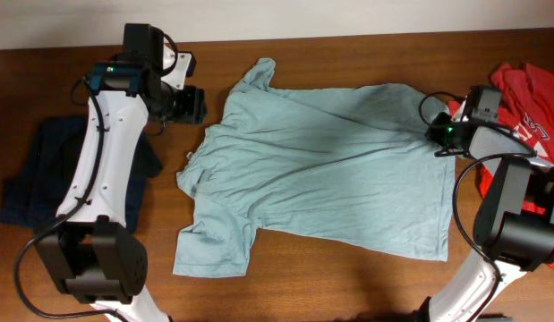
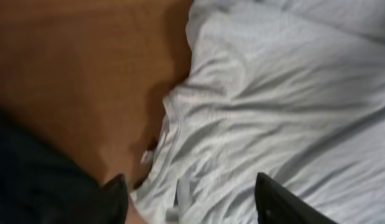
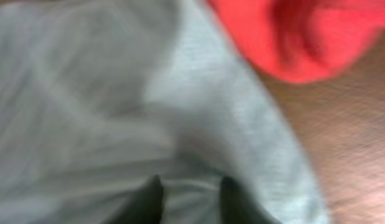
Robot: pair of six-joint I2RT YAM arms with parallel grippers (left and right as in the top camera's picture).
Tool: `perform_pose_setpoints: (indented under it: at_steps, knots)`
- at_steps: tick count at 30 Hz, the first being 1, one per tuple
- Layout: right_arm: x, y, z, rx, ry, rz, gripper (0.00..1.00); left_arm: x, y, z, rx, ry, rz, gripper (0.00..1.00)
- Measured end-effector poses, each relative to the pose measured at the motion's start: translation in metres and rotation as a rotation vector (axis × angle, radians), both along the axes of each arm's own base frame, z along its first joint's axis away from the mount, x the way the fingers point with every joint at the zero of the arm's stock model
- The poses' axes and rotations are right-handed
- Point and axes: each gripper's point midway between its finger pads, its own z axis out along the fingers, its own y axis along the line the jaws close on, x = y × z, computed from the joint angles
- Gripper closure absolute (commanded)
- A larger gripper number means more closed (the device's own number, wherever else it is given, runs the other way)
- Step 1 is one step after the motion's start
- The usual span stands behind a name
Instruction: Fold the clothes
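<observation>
Left tool (image 2: 191, 182), one of two, hangs released with its fingers wide apart over the collar edge of the single pale teal short-sleeved T-shirt of thin fabric (image 1: 321, 170). The shirt lies spread flat mid-way across the brown wooden surface (image 1: 348, 282). Right tool (image 3: 189, 186) sits at its hem, its fingers opening. One red cloth garment (image 1: 527, 85) lies beside that hem, and one dark navy cloth garment (image 1: 30, 170) lies far left.

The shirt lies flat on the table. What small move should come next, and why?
Probably lower the left gripper and pinch the teal T-shirt at the edge under it. The shirt lies spread and unfolded, that gripper is open above the edge, and the right gripper is open over the hem side.
</observation>
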Motion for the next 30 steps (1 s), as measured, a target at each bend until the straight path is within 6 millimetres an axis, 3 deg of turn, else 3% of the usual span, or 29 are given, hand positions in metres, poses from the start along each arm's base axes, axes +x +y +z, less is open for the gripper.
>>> perform_pose_setpoints:
  at_steps: [6, 10, 13, 16, 20, 22, 27, 30]
  knots:
    - [0.003, 0.024, 0.03, 0.108, -0.018, 0.101, 0.39, 0.032, -0.003, 0.017, 0.009, -0.161, -0.042, 0.26]
    - [0.002, 0.037, 0.083, 0.135, -0.094, 0.143, 0.37, 0.059, -0.005, 0.026, 0.008, -0.27, -0.057, 0.26]
    - [-0.005, 0.051, 0.125, 0.15, -0.15, 0.179, 0.37, 0.085, -0.013, 0.015, -0.021, -0.327, -0.081, 0.27]
    - [-0.015, 0.073, 0.144, 0.178, -0.152, 0.222, 0.37, 0.114, -0.029, -0.018, -0.086, -0.355, -0.124, 0.32]
    - [-0.03, 0.106, 0.138, 0.228, -0.074, 0.284, 0.37, 0.141, -0.049, -0.066, -0.149, -0.378, -0.165, 0.37]
    - [-0.036, 0.122, 0.135, 0.234, -0.045, 0.328, 0.37, 0.151, -0.06, -0.08, -0.177, -0.4, -0.174, 0.37]
    - [-0.045, 0.158, 0.132, 0.244, -0.004, 0.424, 0.37, 0.157, -0.084, -0.108, -0.234, -0.392, -0.179, 0.41]
    - [-0.05, 0.172, 0.13, 0.247, 0.014, 0.461, 0.37, 0.155, -0.089, -0.126, -0.248, -0.353, -0.171, 0.47]
